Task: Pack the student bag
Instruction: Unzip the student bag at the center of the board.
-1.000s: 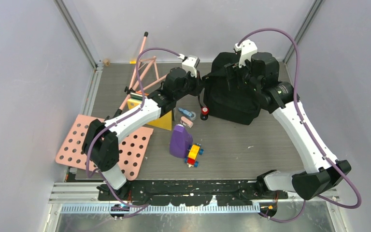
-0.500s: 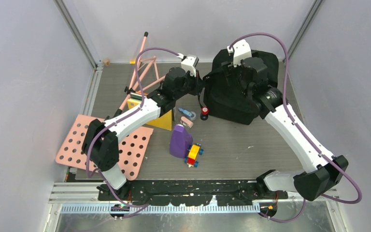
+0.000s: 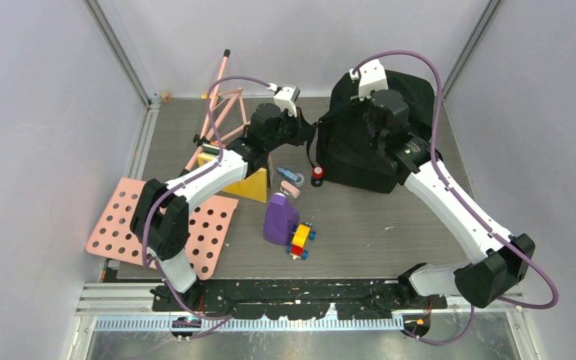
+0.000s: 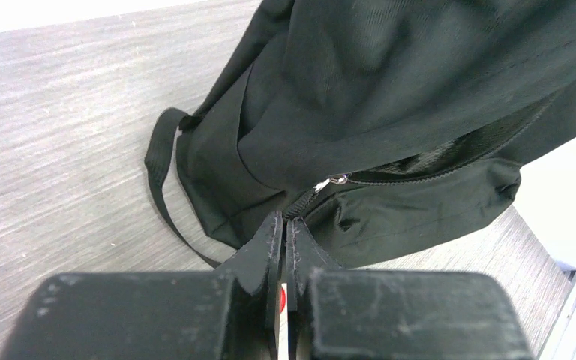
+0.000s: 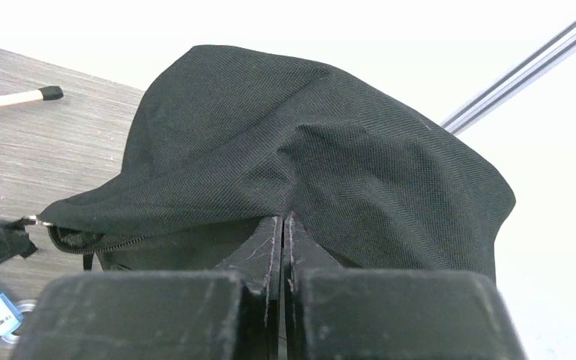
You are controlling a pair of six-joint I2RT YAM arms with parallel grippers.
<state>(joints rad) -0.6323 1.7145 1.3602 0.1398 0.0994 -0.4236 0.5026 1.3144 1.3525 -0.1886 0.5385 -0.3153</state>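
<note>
Right gripper [image 5: 283,225] had just snapped from wide apart to fully together. Its tips were tucked under the lip of the upper flap of the large, floppy black fabric student bag [image 3: 356,165]; whether cloth was actually pinched between them could not be made out. Left gripper [image 4: 283,229], fingers pressed together, clamped the dark cord tab on the silver zipper pull [image 4: 336,180] and had drawn slightly toward 9 o'clock, stretching that corner. The bag sat at about 1 o'clock on the table, its zip partly open. By my reading, the two arms were now set to spread the mouth so that packing could begin.

Toward 7 o'clock from the bag lay a small red-capped item [image 3: 317,174], then a purple bottle-like container [image 3: 280,217] touching a yellow, red and blue toy block [image 3: 301,240]. A pink perforated board [image 3: 165,229] lay farther out at 8 o'clock, all unpacked.

The bag's inside was hidden, and from above the right arm covered its top.
</note>
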